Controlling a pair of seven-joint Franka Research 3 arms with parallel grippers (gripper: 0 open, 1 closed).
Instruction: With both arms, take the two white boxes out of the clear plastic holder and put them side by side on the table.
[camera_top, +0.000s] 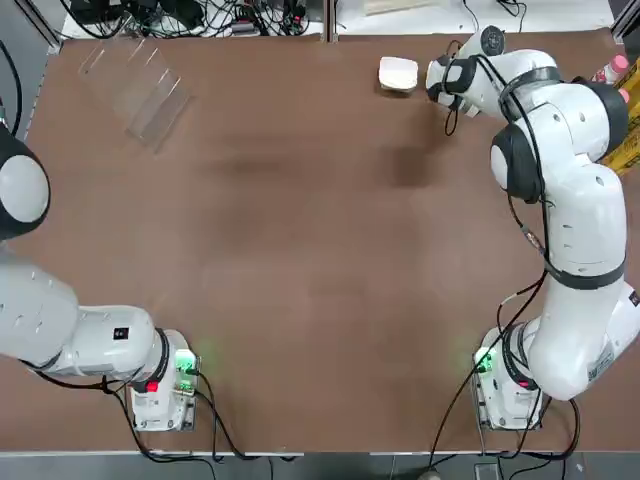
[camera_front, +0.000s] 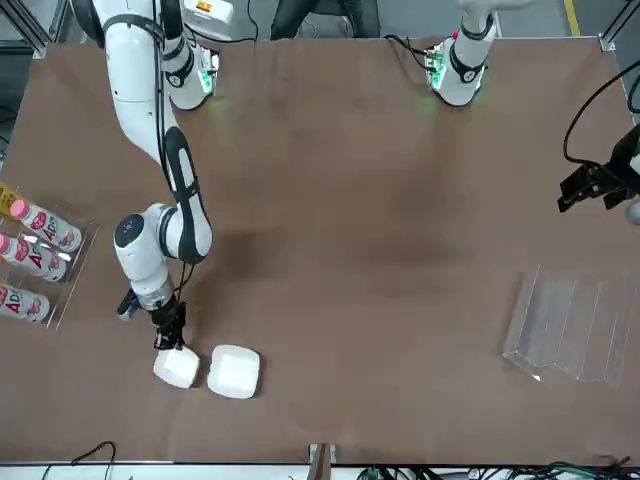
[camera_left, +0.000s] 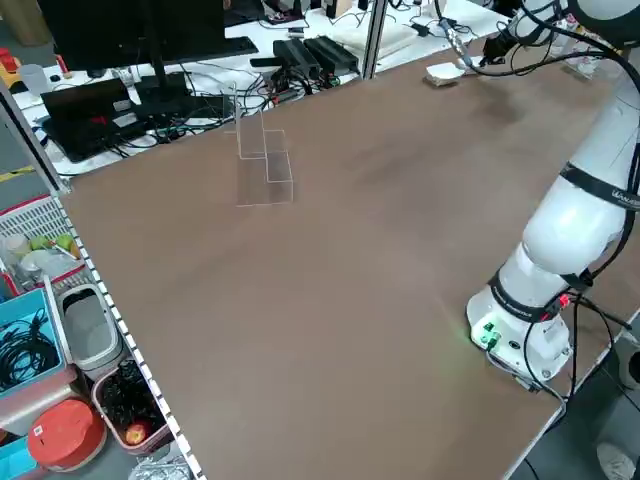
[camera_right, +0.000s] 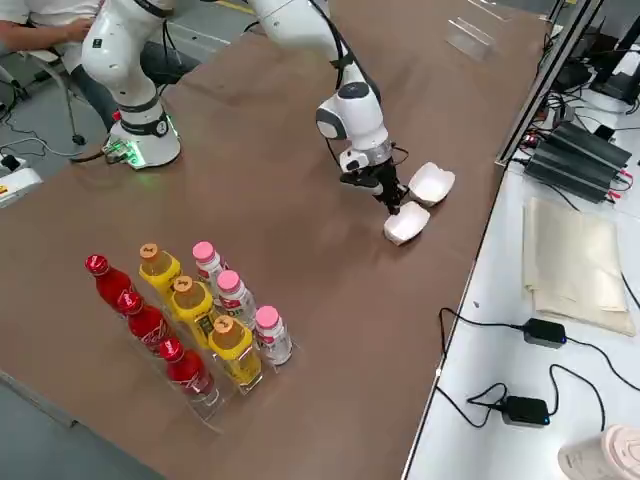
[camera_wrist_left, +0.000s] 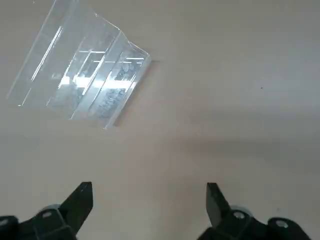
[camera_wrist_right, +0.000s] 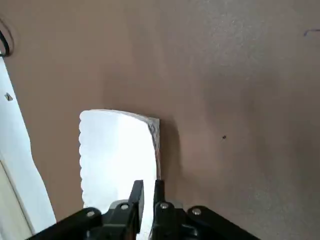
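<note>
Filling most of every view, the brown table carries everything at its far edge. Farthest to the robot's left lies the clear plastic holder, slots empty, its long axis running diagonally across that corner. Above and short of it the left gripper hangs with fingers spread wide and nothing between them, seemingly done there. At the far right, the right gripper pinches the rim of one white box, fingers nearly closed on its thin edge, starting to release it beside the other white box. Both sit close together, the pair lined up along the far edge, likely so they end side by side.
</note>
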